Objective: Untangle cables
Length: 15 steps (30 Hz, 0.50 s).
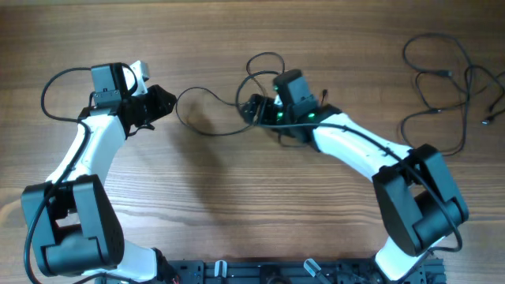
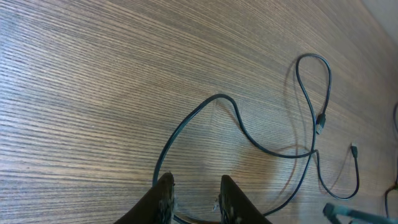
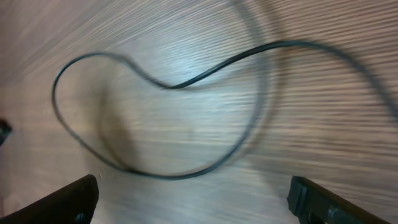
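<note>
Several cables (image 1: 436,73): are left lying loosely at the right end of the surface (image 1: 237,205), set well apart from the rest.
Middle cable (image 1: 207,132): is stretched across the centre and is seen crossing itself in a loop.
Left pincer (image 2: 196,185): is narrowed with nothing in between its fingers.
Right pincer (image 3: 193,186): is spread wide above the loop, with nothing held.
Progress: judged about midway; the loop is yet to be drawn open.
</note>
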{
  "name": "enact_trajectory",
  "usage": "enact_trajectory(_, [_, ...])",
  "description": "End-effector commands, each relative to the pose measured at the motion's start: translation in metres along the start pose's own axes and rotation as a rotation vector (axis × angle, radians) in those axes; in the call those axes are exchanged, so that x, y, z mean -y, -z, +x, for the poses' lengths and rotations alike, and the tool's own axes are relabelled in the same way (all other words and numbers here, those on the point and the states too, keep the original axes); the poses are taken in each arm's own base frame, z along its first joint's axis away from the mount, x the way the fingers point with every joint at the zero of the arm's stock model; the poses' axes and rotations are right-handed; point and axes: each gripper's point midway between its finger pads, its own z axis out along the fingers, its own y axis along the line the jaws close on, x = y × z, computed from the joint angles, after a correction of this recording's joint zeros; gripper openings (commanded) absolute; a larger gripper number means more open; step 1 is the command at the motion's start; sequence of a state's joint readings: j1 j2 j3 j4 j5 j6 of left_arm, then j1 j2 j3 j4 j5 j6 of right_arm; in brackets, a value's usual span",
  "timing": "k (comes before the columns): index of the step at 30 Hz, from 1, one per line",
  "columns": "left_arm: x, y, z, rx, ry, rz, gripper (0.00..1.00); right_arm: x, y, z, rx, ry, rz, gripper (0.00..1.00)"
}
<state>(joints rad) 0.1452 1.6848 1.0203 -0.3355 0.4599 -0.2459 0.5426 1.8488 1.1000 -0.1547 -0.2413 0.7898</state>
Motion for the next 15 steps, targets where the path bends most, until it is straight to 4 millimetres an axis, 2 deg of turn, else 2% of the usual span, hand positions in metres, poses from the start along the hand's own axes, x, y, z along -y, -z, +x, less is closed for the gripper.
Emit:
enact_trajectory(1, [-0.004,-0.002,0.002,-0.003,0.004,-0.011,0.26,-0.001,-0.012,0.010,0.019,0.011,0.042,1.00])
enact_trajectory(9, [-0.004,-0.002,0.002,-0.003,0.004,-0.011,0.26,0.002,-0.014,0.009,0.111,0.021,0.131,1.00])
enact_trajectory(15, [-0.004,-0.002,0.002,-0.003,0.004,-0.011,0.26,0.013,-0.010,0.000,0.169,0.023,0.200,1.00])
